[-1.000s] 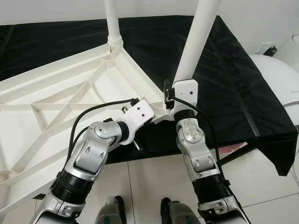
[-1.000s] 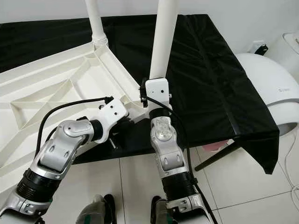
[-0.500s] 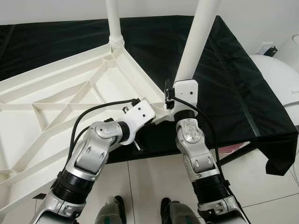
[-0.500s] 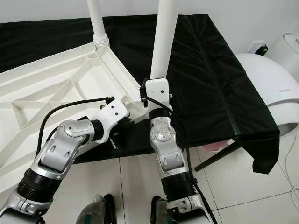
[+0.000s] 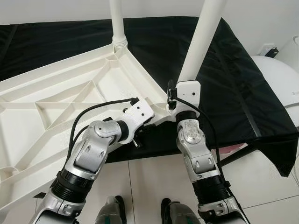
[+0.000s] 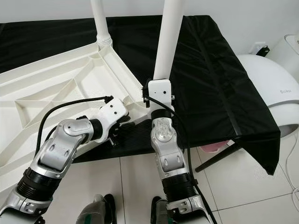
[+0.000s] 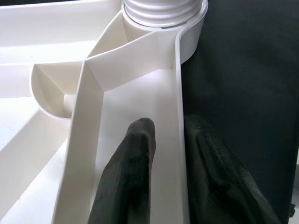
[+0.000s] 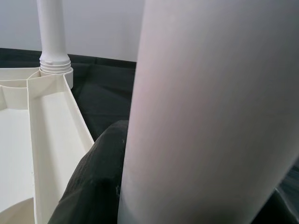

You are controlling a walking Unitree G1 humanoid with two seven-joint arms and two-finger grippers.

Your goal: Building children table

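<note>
On black-draped bench: upturned tabletop (image 5: 60, 107), far leg (image 5: 117, 23) already in. L gripper (image 7: 163, 154) straddles tabletop's side wall nr corner; R gripper (image 8: 196, 205) clamps near leg (image 6: 167, 42). Keep leg plumb in socket while turning, L bracing tabletop.

Upturned white tabletop (image 5: 70, 102): ribbed bays open from above. Screwed-in leg (image 5: 117, 23) blocks the far corner; second leg (image 5: 201, 44) stands at the near corner. Black-draped table (image 5: 233, 88): open cloth between and beyond the legs.
</note>
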